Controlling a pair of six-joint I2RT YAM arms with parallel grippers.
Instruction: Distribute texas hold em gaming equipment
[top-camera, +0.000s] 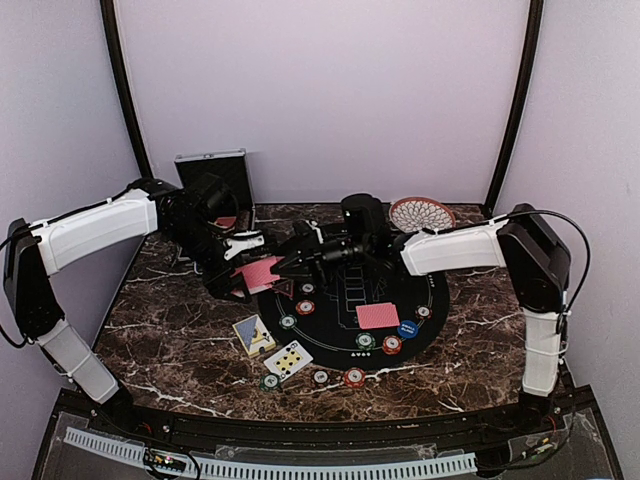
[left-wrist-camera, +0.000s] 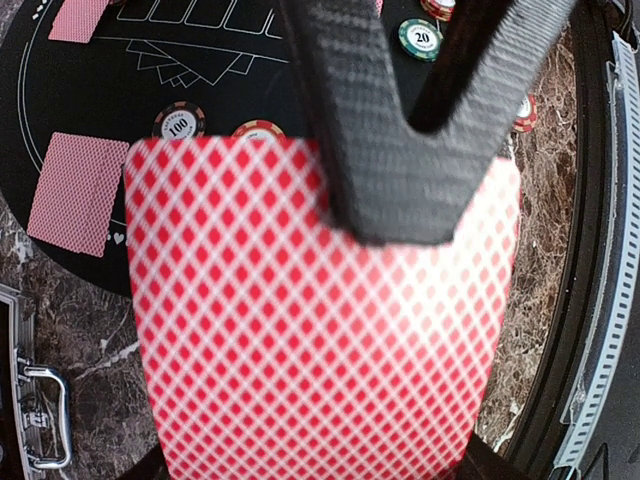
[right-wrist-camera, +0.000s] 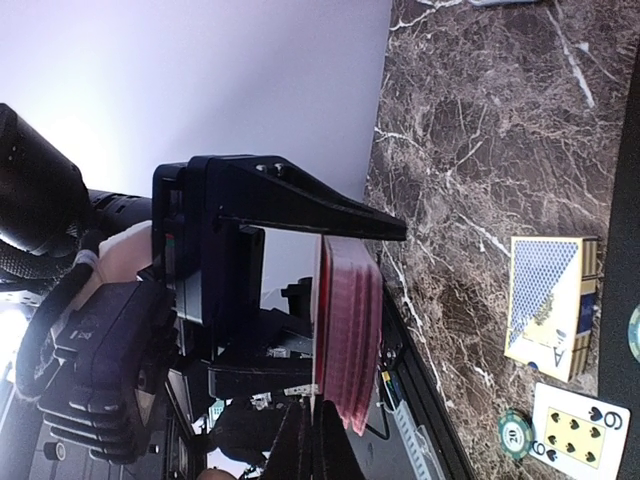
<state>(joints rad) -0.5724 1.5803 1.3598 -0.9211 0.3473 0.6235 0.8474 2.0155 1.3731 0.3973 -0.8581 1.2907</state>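
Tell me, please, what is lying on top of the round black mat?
A red-backed card, a blue chip, a green chip and other chips lie on the mat. The arms cover its far part, but the left wrist view shows more red-backed cards there.

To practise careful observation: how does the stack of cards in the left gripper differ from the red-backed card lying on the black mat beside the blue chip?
The stack is pinched in the left gripper and held off the table, while the card lies loose and flat on the mat. Seen edge-on from the right wrist, the stack is many cards thick, while the card is a single one. Both show red patterned backs.
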